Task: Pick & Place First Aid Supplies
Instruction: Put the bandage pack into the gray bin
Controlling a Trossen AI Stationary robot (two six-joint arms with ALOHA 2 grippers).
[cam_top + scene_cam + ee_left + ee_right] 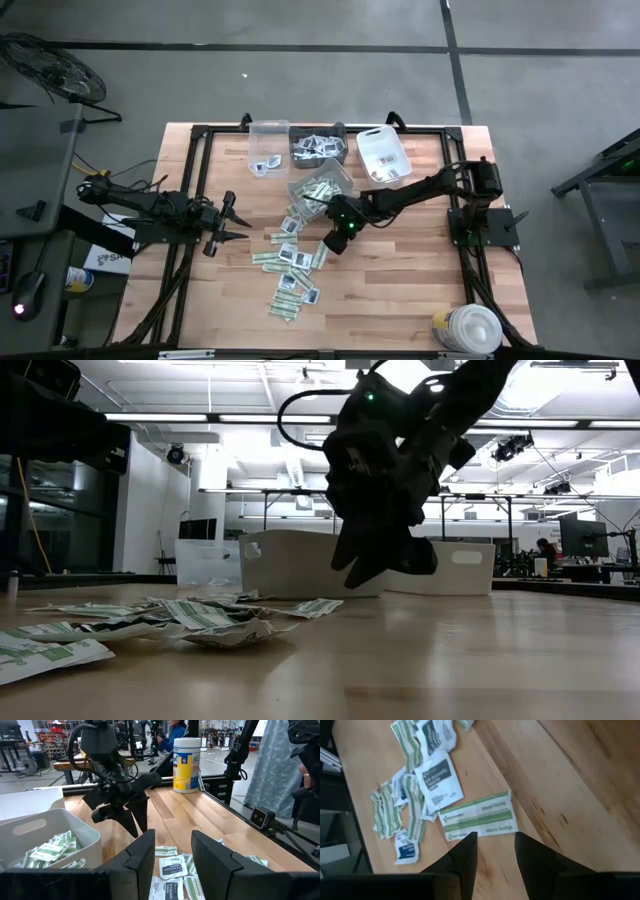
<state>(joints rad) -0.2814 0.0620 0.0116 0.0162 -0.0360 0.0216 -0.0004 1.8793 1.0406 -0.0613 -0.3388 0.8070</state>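
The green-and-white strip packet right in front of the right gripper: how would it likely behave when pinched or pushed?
The green-and-white strip packet lies flat against the wooden table, so the open right gripper may struggle to get under it. It looks thin and light, probably floppy. A push would likely slide it.

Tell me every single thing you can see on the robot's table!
Small flat sealed packets: dozens, green-and-white strips and white squares with dark print, scattered mid-table.
Clear plastic bin: one, far edge, a few packets inside.
Dark plastic bin: one, far edge, packets inside.
White plastic bin: one, far edge.
Pale tilted plastic bin: one, beside the scatter, holding green strips.
Big round white tub: one, near right corner.
Wooden table: one, light brown.
Left gripper: one, dark, open, left side of table.
Right gripper: one, dark, open, above a green-striped packet.
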